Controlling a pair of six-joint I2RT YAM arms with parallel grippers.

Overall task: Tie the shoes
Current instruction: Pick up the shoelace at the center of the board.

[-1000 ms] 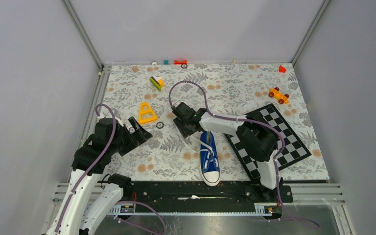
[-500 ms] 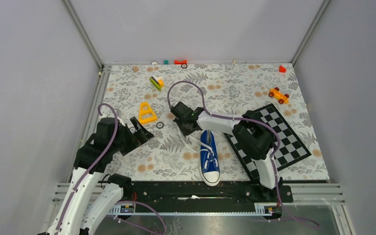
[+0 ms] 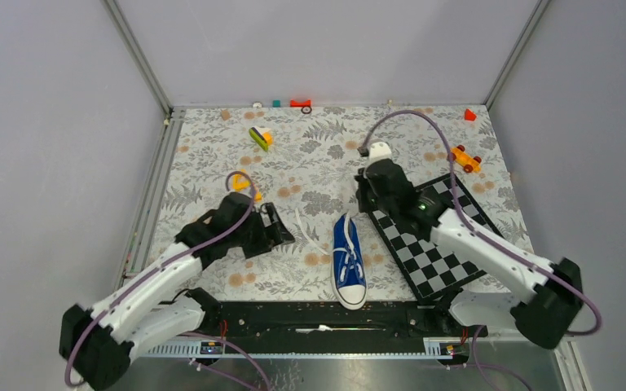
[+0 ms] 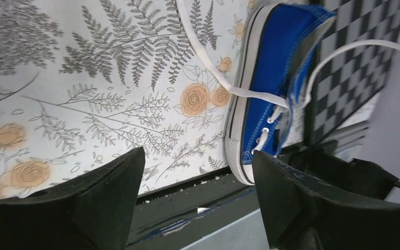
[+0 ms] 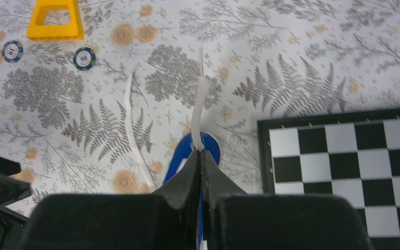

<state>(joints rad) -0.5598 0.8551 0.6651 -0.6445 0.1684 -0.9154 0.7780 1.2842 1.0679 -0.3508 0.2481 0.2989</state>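
Note:
The shoe (image 3: 348, 261) is a small blue sneaker with a white sole, lying near the front edge with its toe toward the arms. My right gripper (image 3: 363, 204) hovers just behind the heel, shut on one white lace (image 5: 200, 99), whose free end sticks out past the fingertips (image 5: 200, 154). The other lace (image 3: 310, 232) lies loose on the mat to the shoe's left. My left gripper (image 3: 287, 232) is open and empty, a short way left of the shoe, beside that loose lace (image 4: 208, 67). In the left wrist view the shoe (image 4: 271, 78) lies beyond the open gripper (image 4: 198, 154).
A chessboard (image 3: 456, 236) lies right of the shoe, under the right arm. A yellow triangle (image 5: 53, 21) and two poker chips (image 5: 84, 58) sit behind the left arm. Small toys (image 3: 464, 158) dot the far side of the floral mat (image 3: 212, 155).
The right gripper has shut on a lace and carried it from left of the heel to the right. The left arm has swung right, close to the shoe.

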